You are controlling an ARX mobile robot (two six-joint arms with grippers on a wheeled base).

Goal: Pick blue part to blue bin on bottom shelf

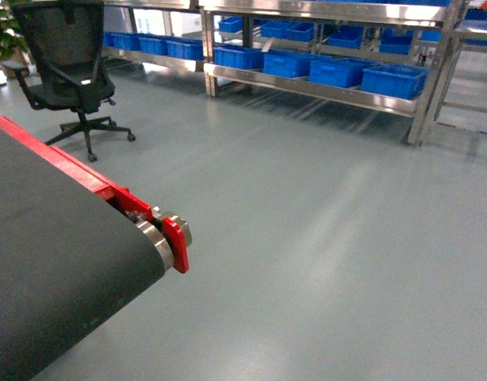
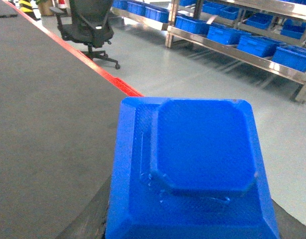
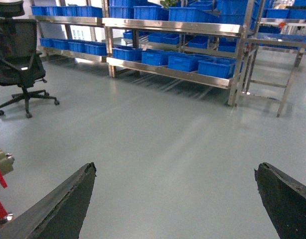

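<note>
Blue part [image 2: 193, 174] visible in left wrist view only.

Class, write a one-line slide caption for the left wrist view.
Blue part fills the foreground above the conveyor belt; blue bins line the distant bottom shelf.

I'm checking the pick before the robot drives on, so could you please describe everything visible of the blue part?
The blue part shows only in the left wrist view, filling its lower half. It looks like matte, finely textured plastic: a squarish body with chamfered corners, sloping sides and a raised rounded-square top. It sits close under the camera, above the grey conveyor belt. What grips it is mostly hidden, with only the dark fingertips showing on either side.
</note>
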